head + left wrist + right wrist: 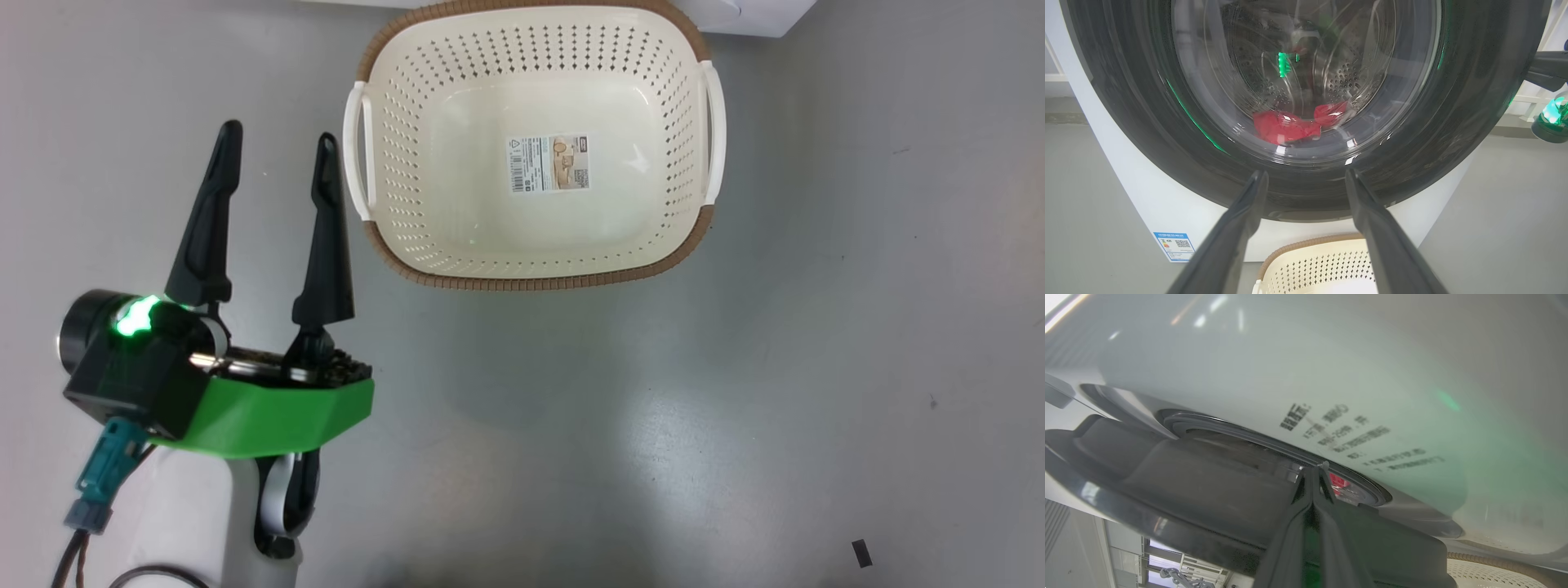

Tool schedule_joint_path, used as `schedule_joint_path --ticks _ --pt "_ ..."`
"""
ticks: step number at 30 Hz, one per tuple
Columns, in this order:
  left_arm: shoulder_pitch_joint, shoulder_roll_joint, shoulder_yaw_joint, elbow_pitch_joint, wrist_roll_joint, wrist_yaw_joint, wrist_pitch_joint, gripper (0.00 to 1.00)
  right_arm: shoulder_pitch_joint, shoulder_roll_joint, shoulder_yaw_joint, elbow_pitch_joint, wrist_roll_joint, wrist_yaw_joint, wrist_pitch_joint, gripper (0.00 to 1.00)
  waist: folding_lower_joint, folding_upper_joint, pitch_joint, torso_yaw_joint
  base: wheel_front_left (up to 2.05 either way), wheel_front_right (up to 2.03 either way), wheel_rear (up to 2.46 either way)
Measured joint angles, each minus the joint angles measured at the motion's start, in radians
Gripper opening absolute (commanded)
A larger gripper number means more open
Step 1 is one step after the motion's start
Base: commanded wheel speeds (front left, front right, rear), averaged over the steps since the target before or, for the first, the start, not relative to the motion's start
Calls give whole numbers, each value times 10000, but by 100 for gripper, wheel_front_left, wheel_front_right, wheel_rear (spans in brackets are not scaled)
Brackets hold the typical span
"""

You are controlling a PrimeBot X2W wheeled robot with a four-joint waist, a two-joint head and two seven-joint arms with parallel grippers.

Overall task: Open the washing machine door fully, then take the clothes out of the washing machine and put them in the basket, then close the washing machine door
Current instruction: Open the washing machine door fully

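The washing machine door (1453, 122), with its glossy black rim and clear glass, faces my left wrist. Behind the glass the red clothes (1286, 126) lie low in the steel drum of the washing machine (1147, 204). My left gripper (1306, 173) hangs open and empty in front of the door; the head view shows it (279, 135) left of the basket (539, 282). The basket, cream with a brown rim, stands on the floor holding no clothes. My right gripper (1312, 469) is shut, its tips in a narrow gap between the door (1167, 477) and the white front (1331, 355), with the clothes (1337, 482) just beyond.
A blue label (1175, 245) sits low on the machine's front. The basket's rim (1306, 245) lies right below the door. My right gripper (1531, 73) shows at the door's right edge. Grey floor spreads around, with a small black scrap (861, 553) at the lower right.
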Motion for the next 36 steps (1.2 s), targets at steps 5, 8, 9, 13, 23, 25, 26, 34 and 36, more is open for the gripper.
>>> schedule_joint_path --ticks 5,8,9,13,23,25,26,34,36 --pt "-8 -2 -31 33 2 0 0 100 -124 -44 33 -105 21 -48 422 0 0 0 72 -1 0 0 0" --pt "-18 -4 -36 73 27 0 0 100 -124 -71 54 -194 35 -73 713 0 0 0 53 -13 0 0 0" --pt "-32 -4 -42 94 27 0 0 100 -123 -75 67 -221 35 -75 803 0 0 0 36 -16 0 0 0" --pt "-128 -4 -44 144 27 0 0 100 -118 -73 125 -393 113 -73 1110 0 0 0 -59 -34 0 0 0" --pt "-123 -6 -44 368 27 0 0 100 344 -40 332 -616 98 -75 1475 0 0 0 -439 -134 0 0 0" --pt "-122 -6 -46 424 27 0 0 100 496 -25 380 -644 96 -73 1557 0 0 0 -549 -162 0 0 0" --pt "-122 -6 -46 464 27 0 0 100 579 -10 393 -652 94 -73 1616 0 0 0 -607 -176 0 0 0" --pt "-111 -6 -40 575 27 -2 0 100 1154 194 556 -660 27 -73 1808 0 0 0 -1077 -243 0 0 0" --pt "-109 -4 -35 593 27 -2 0 100 1212 247 635 -650 8 -73 1864 0 0 0 -1172 -257 0 0 0"
